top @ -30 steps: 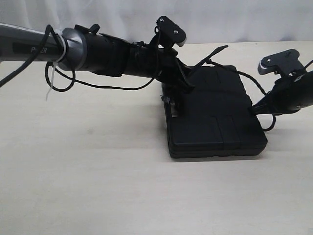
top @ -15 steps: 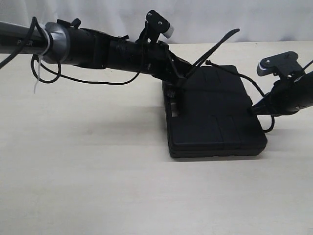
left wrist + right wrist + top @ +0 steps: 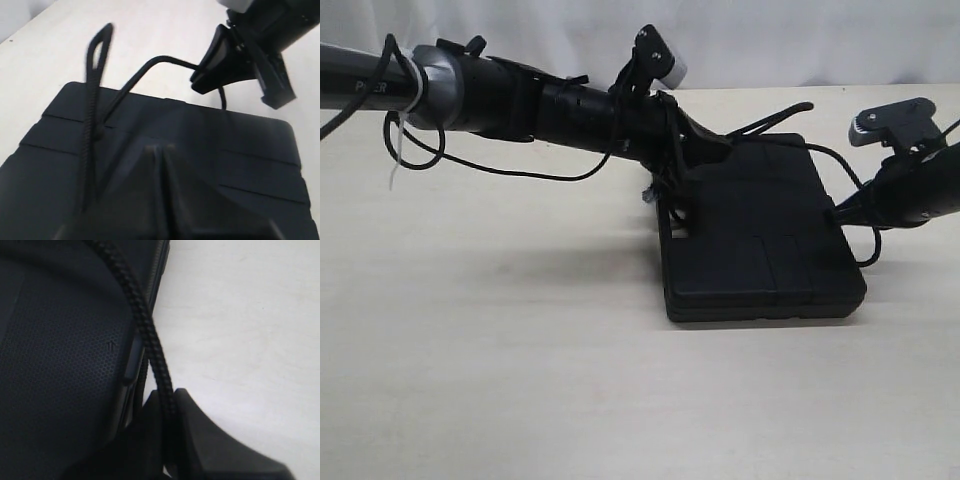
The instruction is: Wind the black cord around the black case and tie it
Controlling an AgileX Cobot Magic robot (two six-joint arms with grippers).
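Note:
The black case (image 3: 760,235) lies flat on the table, right of centre. My left gripper (image 3: 708,150) hovers over its far left corner, jaws shut (image 3: 162,150). I see nothing between them. The black cord (image 3: 91,95) rises in a loop beside the left fingers, and another strand arcs across the case (image 3: 210,150) toward my right gripper (image 3: 202,82). That right gripper (image 3: 840,212) sits at the case's right edge, shut on the black cord (image 3: 150,340), which runs between its fingers (image 3: 170,410) along the case's side (image 3: 60,365). A raised cord loop (image 3: 790,110) stands above the far edge.
The left arm (image 3: 500,95) stretches across from the left, low over the pale wooden table (image 3: 520,380), with a thin cable (image 3: 510,172) and a white zip tie (image 3: 405,150) hanging from it. A white backdrop (image 3: 770,40) closes the far side.
The cord loop rose high above the case's far edge, then the left gripper moved slightly right; the loop now lies lower. The right gripper has stayed on the cord.

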